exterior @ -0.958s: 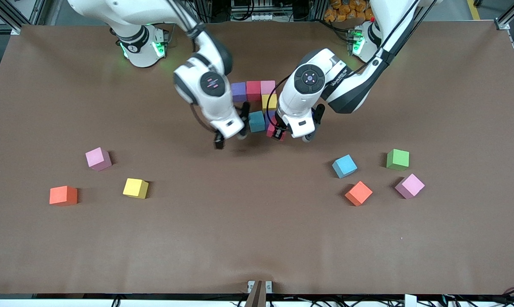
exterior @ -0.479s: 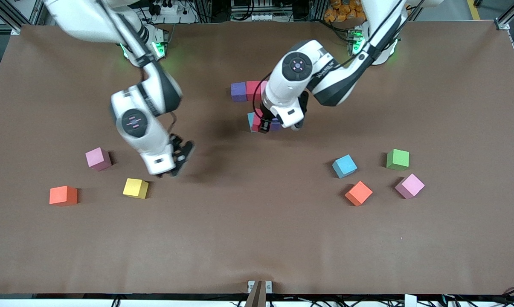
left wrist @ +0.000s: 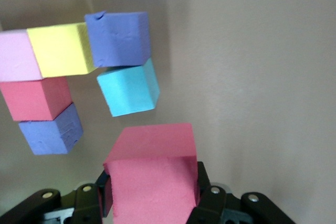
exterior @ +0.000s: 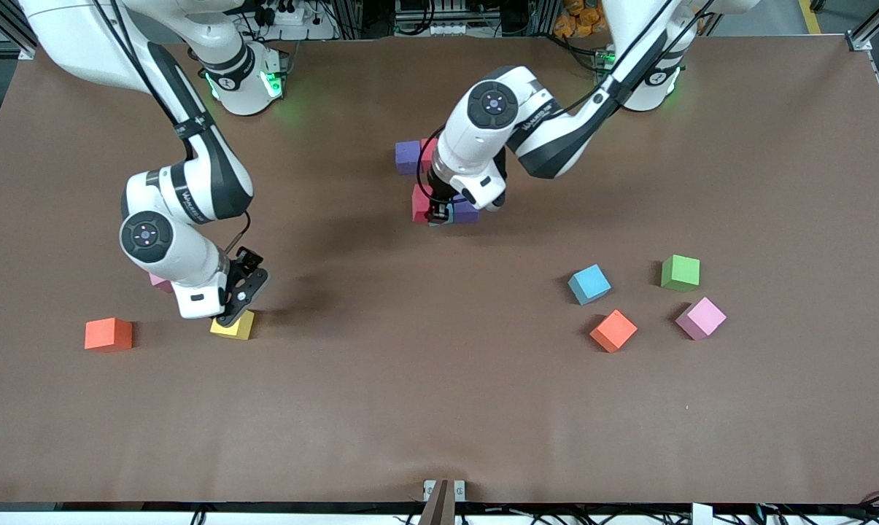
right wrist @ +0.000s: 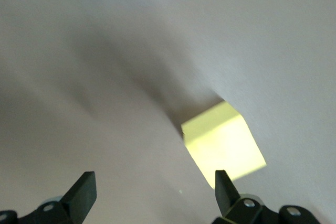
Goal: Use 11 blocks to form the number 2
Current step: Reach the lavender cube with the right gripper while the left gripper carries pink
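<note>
My left gripper is shut on a red block, also the big red block in the left wrist view, beside the light blue block of the partly built number 2. That figure also holds a purple block, yellow, pink, red and another purple. My right gripper hangs open just over a loose yellow block; this yellow block lies beside one finger, not between the two.
Loose near the right arm's end: an orange block and a pink block, half hidden by the right arm. Toward the left arm's end lie a light blue block, a green cube, an orange block and a pink block.
The right arm swung away from the figure, toward the front camera, to the loose yellow block, staying open. The left gripper carried the red block across the figure toward the right arm's end.
</note>
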### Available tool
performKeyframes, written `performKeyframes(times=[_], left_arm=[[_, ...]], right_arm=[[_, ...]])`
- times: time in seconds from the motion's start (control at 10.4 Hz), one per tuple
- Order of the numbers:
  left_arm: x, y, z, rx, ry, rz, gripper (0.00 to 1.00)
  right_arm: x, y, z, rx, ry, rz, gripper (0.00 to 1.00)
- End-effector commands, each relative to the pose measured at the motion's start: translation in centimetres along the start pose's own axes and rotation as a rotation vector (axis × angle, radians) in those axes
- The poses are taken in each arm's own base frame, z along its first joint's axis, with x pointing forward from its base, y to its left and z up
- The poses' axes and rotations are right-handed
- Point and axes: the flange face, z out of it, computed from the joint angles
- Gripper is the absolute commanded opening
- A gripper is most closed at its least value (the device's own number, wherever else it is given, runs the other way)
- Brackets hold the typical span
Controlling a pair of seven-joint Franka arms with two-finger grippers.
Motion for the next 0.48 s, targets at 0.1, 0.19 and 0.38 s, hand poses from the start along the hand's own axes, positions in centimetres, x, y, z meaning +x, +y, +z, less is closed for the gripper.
performKeyframes(times=[0.1, 0.19, 0.38], left_arm=[[-1.2, 0.5, 1.5, -0.023, -0.053, -0.129, 0.47], [-1.7, 0.0, 1.9, -0.02, -0.056, -0.14, 0.47], [-2.5, -0.2, 1.9, -0.025, -0.078, -0.151, 0.47]], right_arm=[[-9.1, 7.8, 0.8, 0.029, 0.017, 0.19, 1.0], [-11.0, 9.2, 1.0, 0.017, 0.035, 0.236, 1.0], [-14.5, 10.0, 3.3, -0.015, 0.078, 0.319, 1.0]])
